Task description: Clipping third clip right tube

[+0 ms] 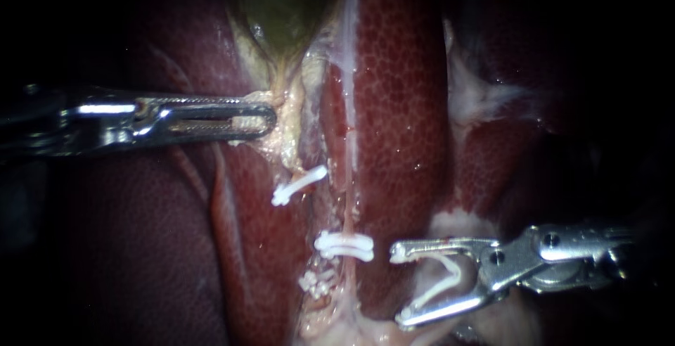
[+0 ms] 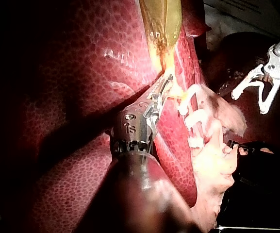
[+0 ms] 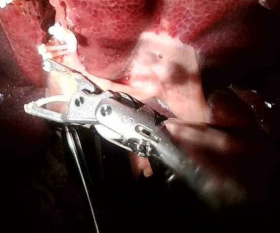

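Right instrument (image 1: 401, 284) sits closest to the lens. Its jaws are spread wide with a loaded clip (image 1: 453, 276) seated between them, touching both, V open toward the tissue. Nothing else is inside the V yet.

Right tube (image 1: 346, 209) lies just ahead of the jaw tips, apart from them. It is a thin, wet, pale-pink strand running crosswise to the jaws' line. Nearest clip (image 1: 344, 245) already sits across it, right in front of one jaw's tip. Further beyond the jaws are the angled clip (image 1: 299, 186) and the knobbly clip (image 1: 316, 283); cannot tell which tube each grips.

Step, as it reads: approach, clip not yet on the tube. Next move likely needs the jaws advanced so the tube passes fully into the V, at a bare stretch clear of the nearest clip, with the tips visible past the tube before squeezing. Tube looks soft and slippery; the clip looks like stiff white plastic.

Left instrument (image 1: 267, 119) has long slotted steel jaws, together, clamped on pale tissue (image 1: 281, 131) at the gallbladder's neck, well away from the right jaws. Gallbladder (image 1: 281, 1) is olive, smooth, glossy. Liver (image 1: 401, 93) is dark red with a fine mottled grain and wet sheen.
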Controlling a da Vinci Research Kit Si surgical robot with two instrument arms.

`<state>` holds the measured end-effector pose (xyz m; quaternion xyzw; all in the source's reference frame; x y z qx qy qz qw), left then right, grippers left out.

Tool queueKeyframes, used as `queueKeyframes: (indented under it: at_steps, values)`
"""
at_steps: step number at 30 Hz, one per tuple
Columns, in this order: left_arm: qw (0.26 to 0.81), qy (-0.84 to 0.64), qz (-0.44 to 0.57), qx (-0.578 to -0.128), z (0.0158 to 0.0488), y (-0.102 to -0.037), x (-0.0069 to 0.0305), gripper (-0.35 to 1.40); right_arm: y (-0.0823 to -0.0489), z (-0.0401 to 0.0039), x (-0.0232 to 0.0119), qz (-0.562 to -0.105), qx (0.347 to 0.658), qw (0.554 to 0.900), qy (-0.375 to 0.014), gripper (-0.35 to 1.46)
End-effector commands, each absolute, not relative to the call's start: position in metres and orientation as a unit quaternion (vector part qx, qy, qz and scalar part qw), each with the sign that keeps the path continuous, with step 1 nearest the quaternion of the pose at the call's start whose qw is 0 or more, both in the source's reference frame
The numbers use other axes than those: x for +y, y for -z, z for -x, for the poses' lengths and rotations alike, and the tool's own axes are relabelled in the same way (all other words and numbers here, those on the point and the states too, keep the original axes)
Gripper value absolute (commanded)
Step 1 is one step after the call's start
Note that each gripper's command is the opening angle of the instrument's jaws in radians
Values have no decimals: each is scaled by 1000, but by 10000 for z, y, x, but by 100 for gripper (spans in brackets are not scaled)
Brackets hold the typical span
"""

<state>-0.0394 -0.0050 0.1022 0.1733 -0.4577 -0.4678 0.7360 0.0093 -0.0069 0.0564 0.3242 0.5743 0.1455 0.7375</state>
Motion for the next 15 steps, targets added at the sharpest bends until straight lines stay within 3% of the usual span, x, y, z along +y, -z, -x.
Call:
queueKeyframes:
  at_steps: [1, 15]
  values:
    - [736, 468, -173, -457, 393, -1022, -50, -20, -564, -93, -69, -324, 574, 738, -145, 60]
    - [730, 480, -172, -456, 356, -988, -11, -20, -565, -93, -70, -325, 574, 737, -144, 60]
